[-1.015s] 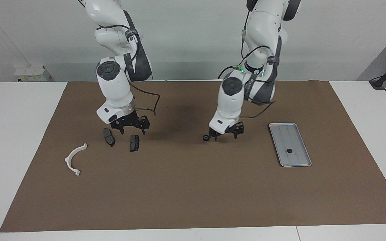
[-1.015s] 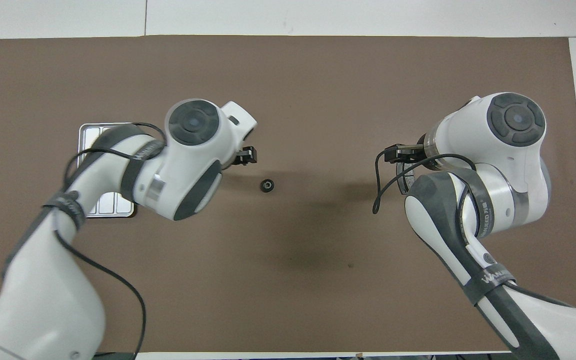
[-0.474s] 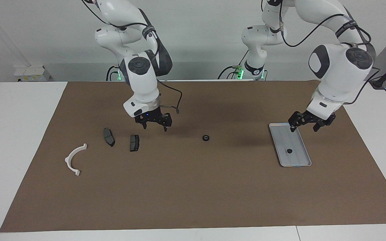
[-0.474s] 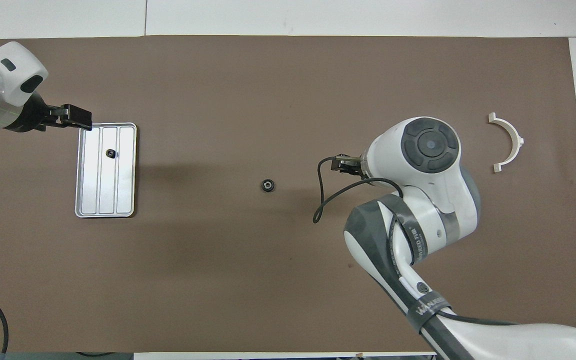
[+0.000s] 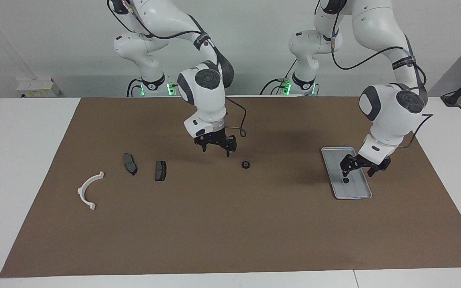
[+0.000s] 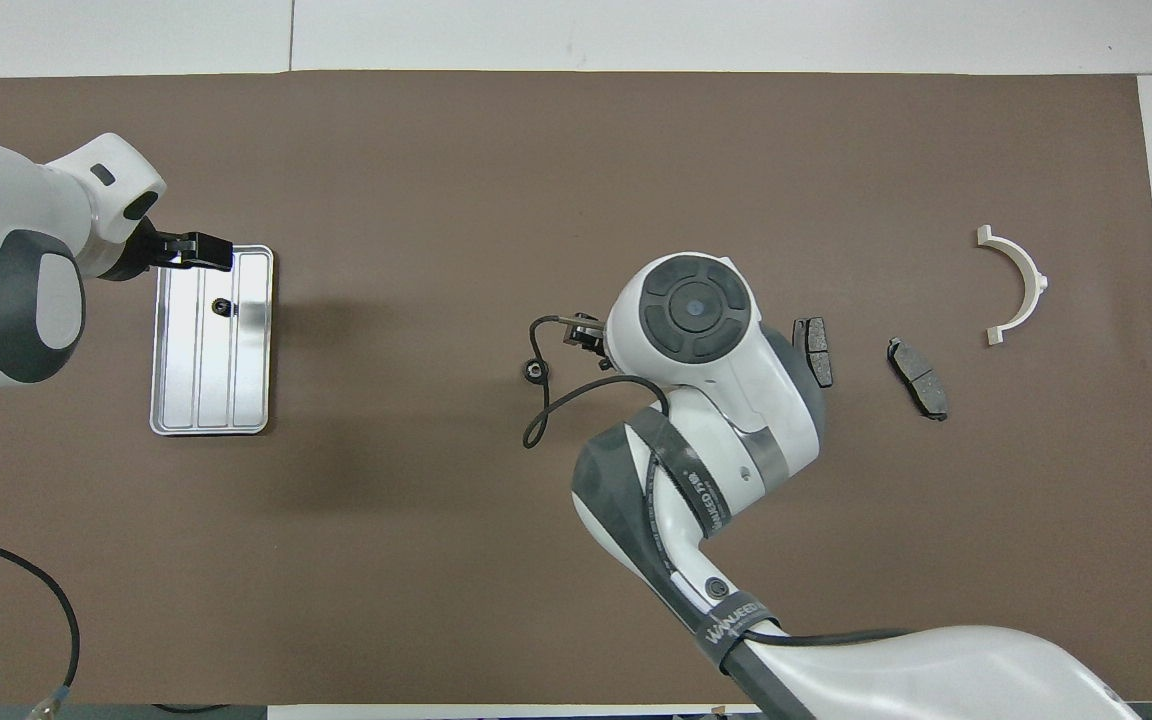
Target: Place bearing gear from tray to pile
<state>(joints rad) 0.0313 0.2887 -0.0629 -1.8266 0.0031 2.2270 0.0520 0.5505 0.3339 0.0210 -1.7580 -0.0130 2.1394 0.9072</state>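
Note:
The silver tray (image 5: 356, 191) lies toward the left arm's end of the mat, with a small black bearing gear (image 5: 345, 180) in it. My left gripper (image 5: 357, 172) hangs open and empty over the tray, just above that gear. A second black bearing gear (image 5: 246, 165) lies on the mat near the middle. My right gripper (image 5: 216, 151) is open and empty, low over the mat beside that gear. The pile lies toward the right arm's end: two dark brake pads (image 5: 129, 163) (image 5: 160, 170) and a white half-ring bracket (image 5: 89, 191). The overhead view shows the tray (image 6: 206, 390), both gears (image 6: 222, 306) (image 6: 533, 371) and the left gripper (image 6: 201, 252).
A brown mat (image 5: 230, 224) covers most of the white table. The right arm's black cable (image 6: 541, 415) loops down beside the middle gear. In the overhead view the right arm's wrist (image 6: 691, 310) covers its own gripper and stands next to one brake pad (image 6: 815, 351).
The left gripper went from the mat's middle, leaving a gear there, to the tray and sank over it. The right gripper moved from the brake pads toward the middle gear.

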